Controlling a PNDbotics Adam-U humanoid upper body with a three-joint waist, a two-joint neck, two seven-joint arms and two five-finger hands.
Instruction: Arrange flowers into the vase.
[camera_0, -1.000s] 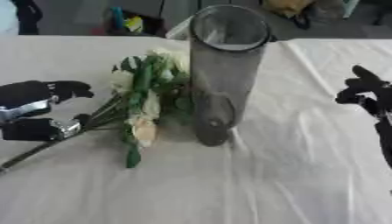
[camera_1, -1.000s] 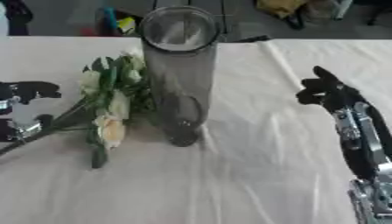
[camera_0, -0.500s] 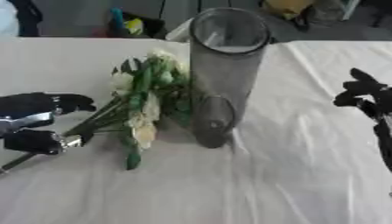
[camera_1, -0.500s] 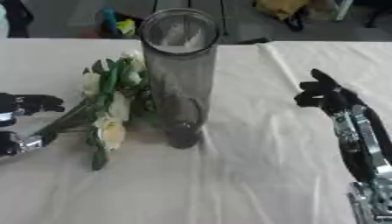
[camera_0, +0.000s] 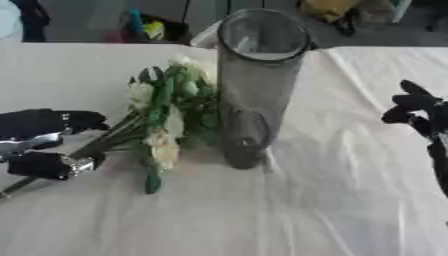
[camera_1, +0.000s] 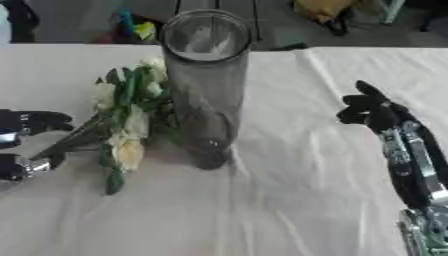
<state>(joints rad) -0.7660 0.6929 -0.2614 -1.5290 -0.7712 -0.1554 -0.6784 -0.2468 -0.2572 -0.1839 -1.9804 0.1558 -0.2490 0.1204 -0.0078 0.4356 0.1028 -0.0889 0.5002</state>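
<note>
Fingers (camera_0: 74, 120) on the left hand (camera_0: 44, 145) are spread around the flower stems, one set above and one below, so the stems run through the gap; whether they actually touch or pinch them I honestly can't tell. Over on the right side, the right hand (camera_1: 372, 110) hangs above the cloth with its fingers curled in a bit and nothing in them, well apart from everything else.

Biggest thing first: the table (camera_0: 350, 210) is covered in a white, slightly wrinkled cloth and fills most of both views. Standing upright near the middle is a tall smoky-grey glass vase (camera_0: 254, 95), wider at the mouth than at the base, with its open mouth facing up and nothing inside that I can see.

Just to the left of it lies the bouquet (camera_0: 171, 120), flat on the cloth, white and cream blooms with green leaves. The flower heads point toward the far side of the table and sit right up against the vase's lower wall, looks like they touch it. The long stems (camera_0: 96, 147) trail off toward the lower left, into the left hand. One loose green leaf (camera_0: 152, 183) sticks out at the near end of the bunch.
</note>
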